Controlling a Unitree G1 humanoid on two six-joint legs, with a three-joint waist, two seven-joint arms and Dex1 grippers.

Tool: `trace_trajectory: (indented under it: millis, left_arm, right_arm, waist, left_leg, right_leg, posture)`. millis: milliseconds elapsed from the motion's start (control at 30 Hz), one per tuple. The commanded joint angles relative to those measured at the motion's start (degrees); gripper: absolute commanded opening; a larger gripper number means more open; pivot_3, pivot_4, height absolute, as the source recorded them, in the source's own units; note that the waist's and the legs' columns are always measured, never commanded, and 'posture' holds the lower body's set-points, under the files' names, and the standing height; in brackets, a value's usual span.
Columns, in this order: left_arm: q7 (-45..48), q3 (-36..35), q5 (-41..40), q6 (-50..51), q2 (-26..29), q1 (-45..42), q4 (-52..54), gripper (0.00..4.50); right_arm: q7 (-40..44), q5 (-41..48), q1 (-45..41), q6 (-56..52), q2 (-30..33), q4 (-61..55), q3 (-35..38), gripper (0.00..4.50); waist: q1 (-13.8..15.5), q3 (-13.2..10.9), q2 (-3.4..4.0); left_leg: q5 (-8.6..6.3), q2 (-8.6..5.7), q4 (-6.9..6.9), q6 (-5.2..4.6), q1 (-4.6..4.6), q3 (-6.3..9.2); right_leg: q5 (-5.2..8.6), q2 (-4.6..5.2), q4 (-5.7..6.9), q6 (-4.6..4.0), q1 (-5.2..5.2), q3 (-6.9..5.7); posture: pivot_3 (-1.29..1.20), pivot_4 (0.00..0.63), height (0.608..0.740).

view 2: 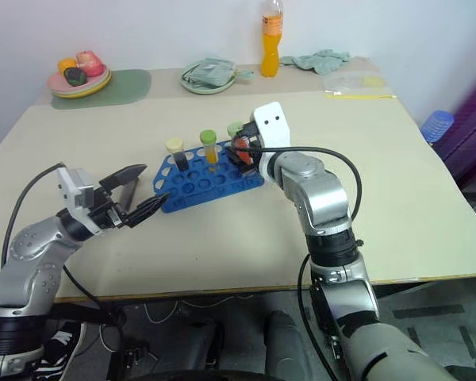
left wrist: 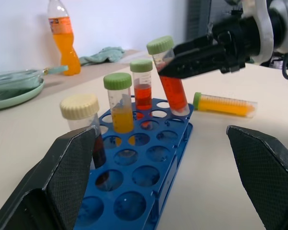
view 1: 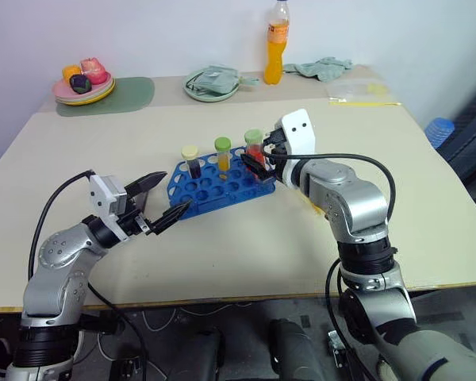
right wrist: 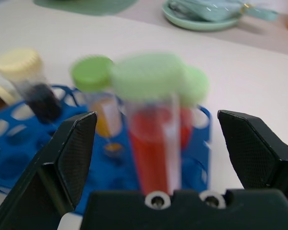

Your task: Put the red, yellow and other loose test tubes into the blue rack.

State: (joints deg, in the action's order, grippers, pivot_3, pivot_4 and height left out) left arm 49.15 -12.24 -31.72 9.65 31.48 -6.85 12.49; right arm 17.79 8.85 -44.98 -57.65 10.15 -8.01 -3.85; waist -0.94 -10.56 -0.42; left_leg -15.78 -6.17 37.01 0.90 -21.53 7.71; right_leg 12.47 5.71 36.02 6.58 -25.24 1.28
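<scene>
The blue rack (view 1: 214, 193) stands mid-table and holds a cream-capped dark tube (view 1: 192, 161), a green-capped yellow tube (view 1: 222, 155) and a green-capped red tube (left wrist: 142, 88). A second red tube (left wrist: 172, 86) with a green cap leans with its foot in the rack's right end. My right gripper (right wrist: 156, 120) is open around it, one finger on each side and not touching it. A loose yellow test tube (left wrist: 224, 104) lies on the table just beyond the rack. My left gripper (view 1: 160, 198) is open and empty at the rack's left end.
Along the far edge are an orange drink bottle (view 1: 276, 40), a green plate with a cloth (view 1: 212, 83), a plate of fruit (view 1: 83, 83) on a green mat (view 1: 127, 95), a crumpled cloth (view 1: 321, 67) and a plastic bag (view 1: 361, 93).
</scene>
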Motion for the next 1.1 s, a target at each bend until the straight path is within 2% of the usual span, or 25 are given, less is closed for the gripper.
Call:
trace_trajectory:
  millis: [33, 100, 233, 267, 533, 767, 1100]
  left_arm:
    - [-0.39, -0.58, -0.07, -0.78, 0.08, 0.03, 2.11, 4.5]
    - [-0.52, -0.54, -0.08, -0.8, 0.1, 0.09, 2.19, 4.5]
    - [-0.74, -0.47, -0.19, -0.7, 0.13, 0.26, 2.49, 4.5]
    - [-0.81, -0.46, -0.23, -0.61, 0.15, 0.25, 2.61, 4.5]
    - [-0.87, -0.72, -0.29, -0.3, 0.48, 0.22, 2.84, 4.5]
    - [-0.93, -0.9, -0.46, -0.11, 0.65, -0.22, 2.71, 4.5]
    - [-0.81, -0.96, -0.58, 0.29, 1.08, -1.36, 2.23, 4.5]
  right_arm:
    - [0.07, 0.92, -1.12, 0.26, -0.03, -1.65, 0.35, 3.93]
    - [-0.03, 1.14, -0.99, 0.53, -0.02, -1.47, 0.4, 3.18]
    - [-0.45, 1.31, -0.9, 0.83, -0.12, -1.25, 0.54, 1.03]
    - [-0.58, 1.34, -0.91, 0.86, -0.1, -1.16, 0.55, 0.78]
    - [-0.95, 3.04, 0.95, 5.15, -1.17, -2.0, 3.2, 0.75]
    - [1.64, 3.97, 9.19, 13.93, -0.19, -4.68, 3.14, 0.75]
    - [2.32, 5.25, 16.03, 24.12, -2.38, -4.18, 3.8, 0.75]
  waist:
    - [0.09, 0.0, 0.0]
    - [0.05, 0.0, 0.0]
    - [-0.13, 0.0, 0.0]
    - [-0.18, 0.0, 0.0]
    - [-0.07, 0.0, 0.0]
    - [-0.05, 0.0, 0.01]
    - [-0.07, -0.01, 0.0]
  left_leg:
    - [0.0, -0.01, 0.01, 0.0, -0.01, 0.0]
    - [0.0, -0.01, 0.01, 0.0, -0.01, 0.0]
    - [0.0, 0.0, 0.0, 0.0, -0.01, 0.0]
    - [0.0, 0.0, -0.01, 0.0, -0.01, 0.0]
    - [0.0, 0.01, -0.03, 0.0, -0.01, 0.0]
    - [0.0, 0.02, -0.04, 0.0, -0.02, -0.01]
    - [0.0, 0.01, -0.04, 0.01, -0.01, -0.01]
  right_leg:
    - [0.0, 0.0, 0.0, 0.0, 0.0, 0.0]
    - [0.0, 0.01, 0.0, 0.0, -0.01, 0.0]
    - [0.0, 0.0, 0.0, 0.0, -0.02, 0.0]
    - [0.0, 0.0, 0.0, 0.0, -0.02, 0.0]
    - [0.0, -0.02, 0.0, 0.0, -0.04, 0.0]
    - [0.0, -0.02, -0.02, 0.0, -0.03, 0.0]
    - [0.0, -0.02, -0.02, 0.0, -0.03, 0.0]
  posture:
    - [0.0, 0.15, 0.74]
    - [0.0, 0.15, 0.74]
    - [0.0, 0.15, 0.74]
    - [0.0, 0.15, 0.74]
    - [0.0, 0.15, 0.74]
    - [0.0, 0.15, 0.74]
    - [0.0, 0.15, 0.74]
